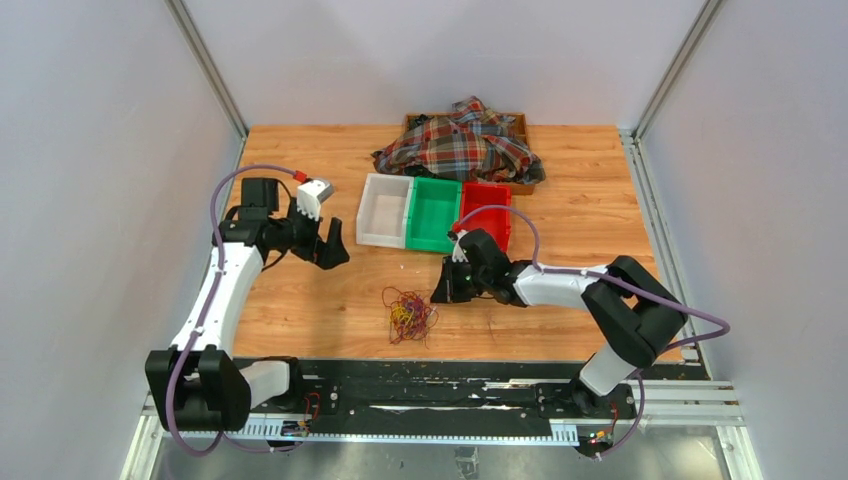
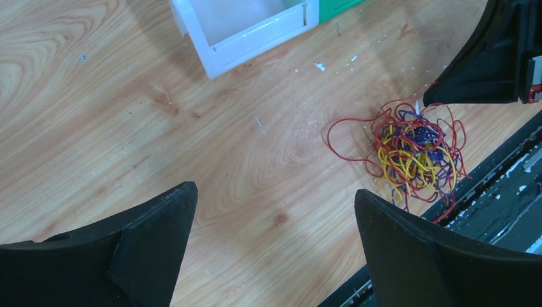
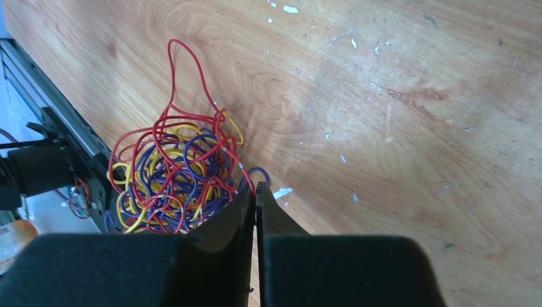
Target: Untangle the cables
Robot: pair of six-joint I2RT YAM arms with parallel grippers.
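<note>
Cables (image 1: 408, 316) are found in 1 tangle just left of the nearer right gripper (image 3: 255, 199), closed at its edge, grasp unconfirmed; the left gripper (image 2: 275, 192) is held spread wide, empty.

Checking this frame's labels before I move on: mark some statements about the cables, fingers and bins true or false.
1. The cables lie in one tangled heap on the table. True.
2. The fingers of the left gripper are closed. False: they are spread wide over bare wood and hold nothing.
3. The fingers of the right gripper are together at the heap's edge. True, though it is unclear whether they pinch a strand.
4. Some cables lie in the green bin. False: it looks empty, and the wires are all in the heap.
5. The plaid cloth covers the cables. False: it lies at the far edge, behind the bins.
</note>
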